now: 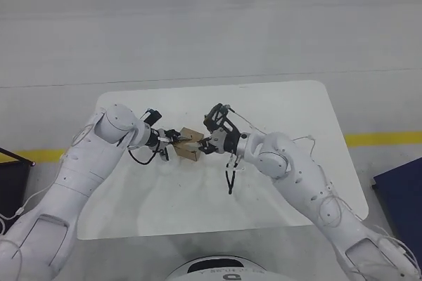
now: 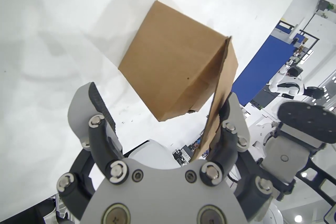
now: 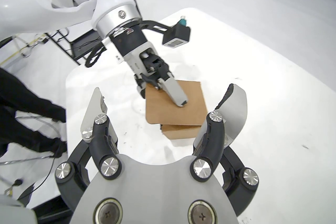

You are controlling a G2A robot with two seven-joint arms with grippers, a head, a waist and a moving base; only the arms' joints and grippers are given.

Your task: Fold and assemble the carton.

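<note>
A small brown carton [image 1: 190,144] lies mid-table between the two arms. In the left wrist view its folded body [image 2: 178,70] faces me, and a loose flap [image 2: 219,99] leans against the inside of one finger [image 2: 233,114]. My left gripper [image 2: 161,91] is open and straddles that flap. The right wrist view has one of the left gripper's fingers [image 3: 176,93] on top of the flap [image 3: 191,99], with the carton body [image 3: 179,131] underneath. My right gripper [image 3: 165,88] is open with nothing between its fingers. It hovers just short of the carton on the opposite side [image 1: 206,146].
The white table [image 1: 281,112] has rounded corners and bare room all around the carton. A black cable [image 1: 230,179] hangs from the right arm onto the table. A blue mat [image 1: 408,190] lies on the floor past the table's right edge.
</note>
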